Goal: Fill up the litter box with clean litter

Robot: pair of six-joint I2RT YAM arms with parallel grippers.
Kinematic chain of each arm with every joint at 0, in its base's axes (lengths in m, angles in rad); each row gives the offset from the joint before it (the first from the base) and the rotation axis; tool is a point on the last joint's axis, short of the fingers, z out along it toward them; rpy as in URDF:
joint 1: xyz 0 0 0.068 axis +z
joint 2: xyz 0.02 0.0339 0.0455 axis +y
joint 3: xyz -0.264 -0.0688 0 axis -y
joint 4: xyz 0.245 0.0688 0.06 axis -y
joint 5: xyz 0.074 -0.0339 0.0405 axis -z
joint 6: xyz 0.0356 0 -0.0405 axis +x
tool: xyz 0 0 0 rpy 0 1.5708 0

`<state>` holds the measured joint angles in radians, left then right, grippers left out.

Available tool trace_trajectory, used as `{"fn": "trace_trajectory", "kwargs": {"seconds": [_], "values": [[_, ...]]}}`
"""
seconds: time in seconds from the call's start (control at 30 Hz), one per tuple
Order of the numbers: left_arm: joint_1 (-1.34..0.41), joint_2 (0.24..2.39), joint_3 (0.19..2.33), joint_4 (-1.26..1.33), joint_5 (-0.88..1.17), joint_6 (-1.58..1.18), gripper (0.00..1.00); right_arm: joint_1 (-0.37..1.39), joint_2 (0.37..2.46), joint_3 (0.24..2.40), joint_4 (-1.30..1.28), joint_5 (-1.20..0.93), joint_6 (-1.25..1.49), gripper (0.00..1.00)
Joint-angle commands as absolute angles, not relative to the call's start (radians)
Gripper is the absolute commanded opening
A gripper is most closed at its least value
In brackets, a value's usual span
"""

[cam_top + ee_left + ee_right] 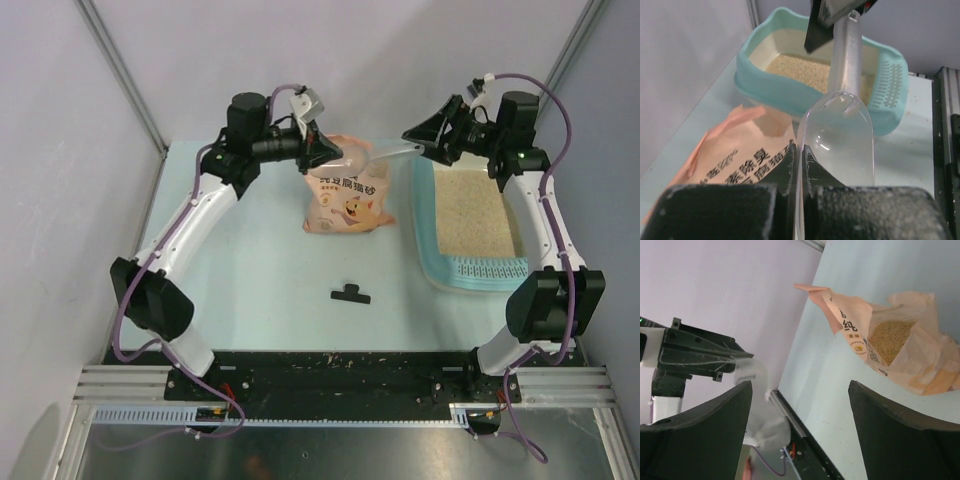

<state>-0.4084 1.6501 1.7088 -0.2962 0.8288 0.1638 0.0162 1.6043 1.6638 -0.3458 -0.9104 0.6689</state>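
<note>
The teal litter box [432, 240] lies at the right, holding a layer of beige clean litter [475, 212]; both also show in the left wrist view, box [785, 92] and litter [800, 67]. My left gripper [322, 152] [802, 148] is shut on the rim of the clear plastic scoop [365, 157] [840, 135], held empty above the peach-pink bag [346, 197]. My right gripper [412, 138] [800, 385] is open at the scoop's handle [847, 50]; the blurred scoop [762, 410] lies just inside one finger. The bag's open mouth shows more litter [890, 340].
A small black clip [350, 293] lies on the table in front of the bag. The grey enclosure walls and posts stand close behind both grippers. The box's perforated ledge [487, 268] is at its near end.
</note>
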Motion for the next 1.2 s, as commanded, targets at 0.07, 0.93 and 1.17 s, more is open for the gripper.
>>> {"fn": "trace_trajectory", "kwargs": {"seconds": [0.07,0.93,1.17], "values": [[-0.457,1.721,1.816,-0.151,0.732,0.006,0.00,0.009,1.566,1.615,-0.186,-0.997,0.816,0.80],[-0.537,1.848,1.793,0.120,0.741,-0.158,0.00,-0.020,1.534,1.611,-0.176,-0.959,0.785,0.63],[-0.549,1.839,1.756,0.135,0.730,-0.166,0.00,-0.020,1.529,1.603,-0.117,-0.963,0.782,0.56]]}}
